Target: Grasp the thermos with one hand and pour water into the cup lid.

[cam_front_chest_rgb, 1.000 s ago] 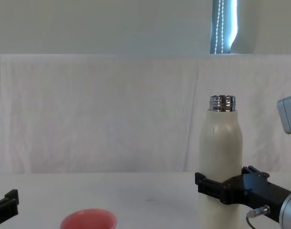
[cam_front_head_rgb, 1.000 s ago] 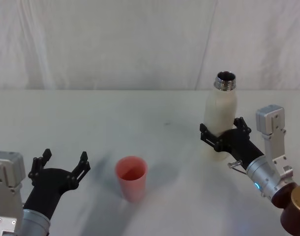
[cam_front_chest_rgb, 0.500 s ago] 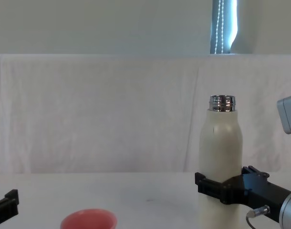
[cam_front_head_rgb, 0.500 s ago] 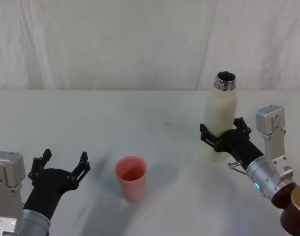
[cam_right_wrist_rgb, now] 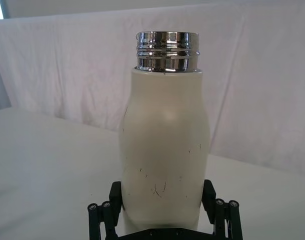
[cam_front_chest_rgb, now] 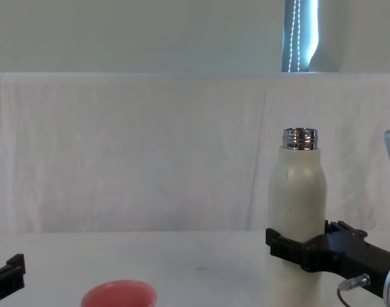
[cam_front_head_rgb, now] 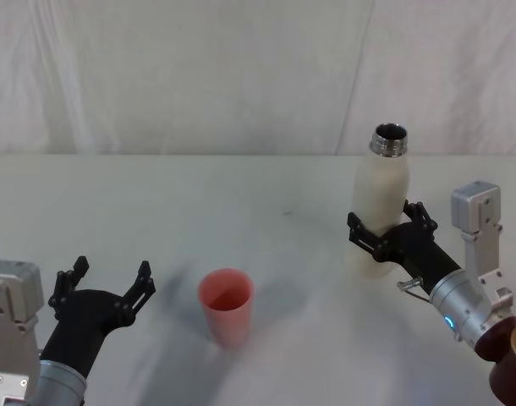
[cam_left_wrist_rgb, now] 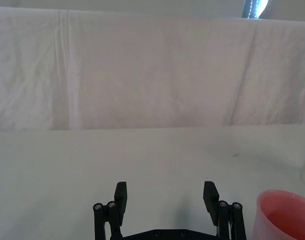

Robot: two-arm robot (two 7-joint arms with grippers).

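The cream-white thermos (cam_front_head_rgb: 379, 199) stands upright on the right of the table, its steel neck uncapped. My right gripper (cam_front_head_rgb: 383, 218) is open around its lower body, one finger on each side. The right wrist view shows the thermos (cam_right_wrist_rgb: 165, 145) between the fingers of that gripper (cam_right_wrist_rgb: 162, 192). In the chest view the thermos (cam_front_chest_rgb: 297, 204) rises above the right gripper (cam_front_chest_rgb: 304, 242). The pink cup lid (cam_front_head_rgb: 226, 304) stands upright left of centre, near the front. My left gripper (cam_front_head_rgb: 111, 271) rests open to the cup lid's left, holding nothing. The left wrist view shows the cup lid (cam_left_wrist_rgb: 285, 215) beside the open left gripper (cam_left_wrist_rgb: 165, 192).
A white cloth covers the table (cam_front_head_rgb: 241, 194), and a white curtain hangs behind it. A brown round joint of my right arm shows at the front right corner. Open tabletop lies between the cup lid and the thermos.
My right gripper and the thermos in it have shifted slightly to the right. The left arm and the cup lid have not moved.
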